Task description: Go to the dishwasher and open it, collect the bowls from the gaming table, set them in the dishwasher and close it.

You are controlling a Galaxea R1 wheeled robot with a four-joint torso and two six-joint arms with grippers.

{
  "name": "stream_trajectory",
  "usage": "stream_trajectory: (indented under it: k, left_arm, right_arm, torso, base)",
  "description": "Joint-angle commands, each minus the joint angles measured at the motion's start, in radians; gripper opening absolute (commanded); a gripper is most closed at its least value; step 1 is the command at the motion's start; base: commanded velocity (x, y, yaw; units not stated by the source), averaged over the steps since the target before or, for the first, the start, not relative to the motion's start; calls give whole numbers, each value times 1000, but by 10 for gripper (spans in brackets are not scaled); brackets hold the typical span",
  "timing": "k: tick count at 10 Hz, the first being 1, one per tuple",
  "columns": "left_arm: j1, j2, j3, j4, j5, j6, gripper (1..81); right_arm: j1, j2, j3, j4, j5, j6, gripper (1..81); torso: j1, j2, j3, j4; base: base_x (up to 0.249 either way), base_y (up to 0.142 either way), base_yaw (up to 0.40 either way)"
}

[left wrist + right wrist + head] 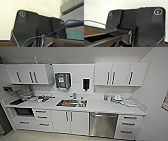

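Note:
The dishwasher (103, 124) stands under the white counter, right of the sink cabinet, its stainless-steel door shut and its bar handle running across the top. I face the kitchenette from a short way back. The bowls and the gaming table are out of view. Both wrist views look past the robot's own dark plate toward the pale floor.
A steel sink (72, 103) sits in the middle of the counter (100, 107), with clutter at both ends. White wall cabinets (117, 74) hang above, with a paper-towel dispenser (63, 80) between them. A built-in microwave (23, 111) is at lower left. A white wall (157, 97) closes in on the right.

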Motion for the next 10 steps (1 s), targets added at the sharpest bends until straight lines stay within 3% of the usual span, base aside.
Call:
stream_trajectory:
  k: [1,10]
  left_arm:
    - [-46,-12,8,13,41,4,811]
    - [-46,-5,11,13,41,2,811]
  right_arm:
    - [58,-9,12,-8,-54,-3,811]
    - [65,-6,7,-5,-54,-2,811]
  torso:
    - [0,0,0,0]
    - [0,0,0,0]
  base:
    - [112,0,0]
    - [151,0,0]
